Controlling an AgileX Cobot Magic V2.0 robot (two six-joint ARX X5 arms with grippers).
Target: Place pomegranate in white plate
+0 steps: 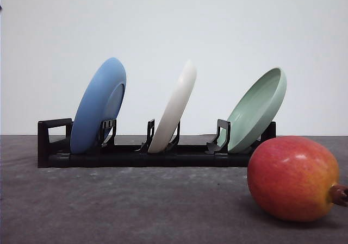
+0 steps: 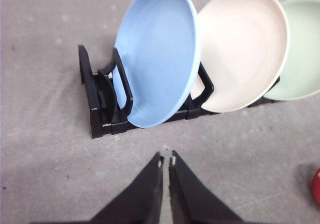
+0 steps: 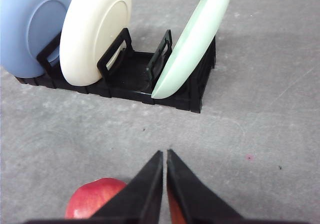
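1. We see the pomegranate [image 1: 293,177] lying on the grey worktop [image 1: 119,206], in front of the right end of the black rack [image 1: 54,146], its brown crown pointing right.
2. The white plate [image 1: 175,107] stands tilted in the rack's middle slot, between the blue plate [image 1: 98,105] on the left and the green plate [image 1: 258,108] on the right.
3. Our left pincer [image 2: 166,160] hangs over bare worktop before the blue plate, its fingers drawn together with only a sliver between the tips, gripping nothing.
4. Our right pincer [image 3: 164,155] is likewise closed and empty, poised above the worktop near the rack's green-plate end.
5. The pomegranate lies well below the right pincer's fingers [image 3: 145,184], partly hidden behind them; they do not touch.
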